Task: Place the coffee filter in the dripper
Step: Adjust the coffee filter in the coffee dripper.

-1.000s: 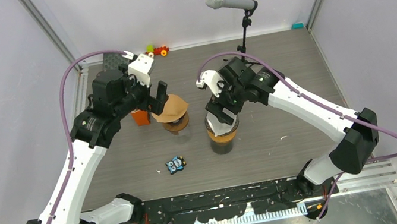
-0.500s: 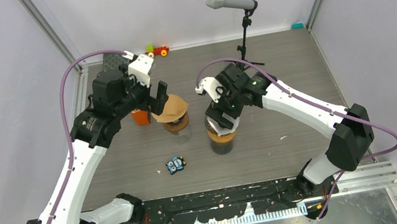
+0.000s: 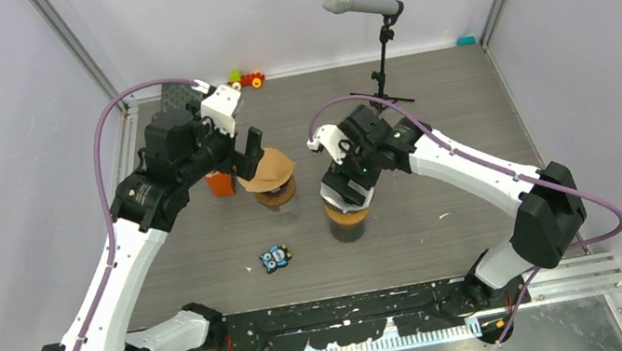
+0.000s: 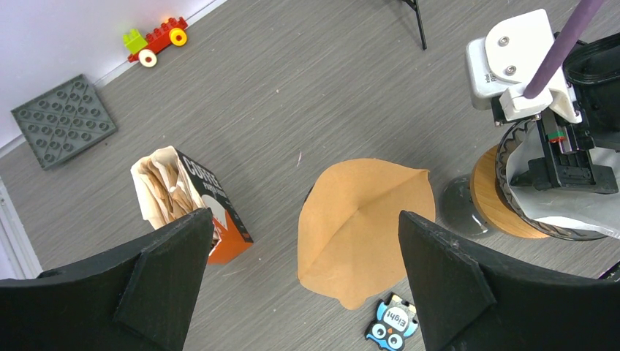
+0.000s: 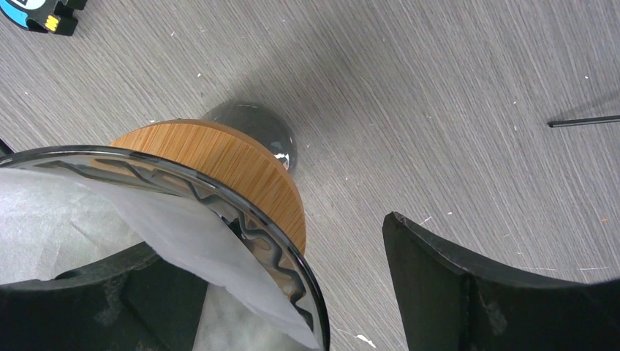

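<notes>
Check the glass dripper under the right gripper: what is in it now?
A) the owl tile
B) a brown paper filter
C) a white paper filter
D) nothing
C: the right wrist view shows a white paper filter lying inside the rim of the glass dripper, while the brown filter sits apart on the other stand.

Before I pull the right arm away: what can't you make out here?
Top view: right claw covers the dripper's mouth, so the white filter's seating is hidden.
Right wrist: white filter cut off by left and bottom edges.
Left wrist: brown filter hides what stands beneath it.
</notes>
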Tool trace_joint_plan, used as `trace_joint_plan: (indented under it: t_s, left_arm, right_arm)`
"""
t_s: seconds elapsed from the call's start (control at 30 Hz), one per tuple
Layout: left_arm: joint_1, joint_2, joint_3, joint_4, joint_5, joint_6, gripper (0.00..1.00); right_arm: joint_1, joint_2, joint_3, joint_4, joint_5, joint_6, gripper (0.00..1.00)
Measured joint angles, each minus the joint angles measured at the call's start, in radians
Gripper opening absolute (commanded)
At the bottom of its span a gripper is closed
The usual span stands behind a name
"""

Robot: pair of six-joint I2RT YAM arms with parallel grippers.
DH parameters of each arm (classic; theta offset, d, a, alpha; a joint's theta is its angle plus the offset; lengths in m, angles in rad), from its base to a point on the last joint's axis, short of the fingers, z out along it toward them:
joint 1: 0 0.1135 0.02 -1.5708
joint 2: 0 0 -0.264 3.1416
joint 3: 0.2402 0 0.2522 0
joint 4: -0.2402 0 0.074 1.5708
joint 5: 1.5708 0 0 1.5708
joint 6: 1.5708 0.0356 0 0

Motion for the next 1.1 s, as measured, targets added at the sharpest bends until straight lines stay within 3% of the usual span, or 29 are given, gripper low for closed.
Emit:
trace_joint_plan:
  t_s: [1.1]
  left_arm:
    - [0.000,0.027,-0.011,0.023,-0.007,0.045,1.00]
  right_arm:
    - [0.000,-0.016,0.145,-0.111,-0.014,0.008,0.87]
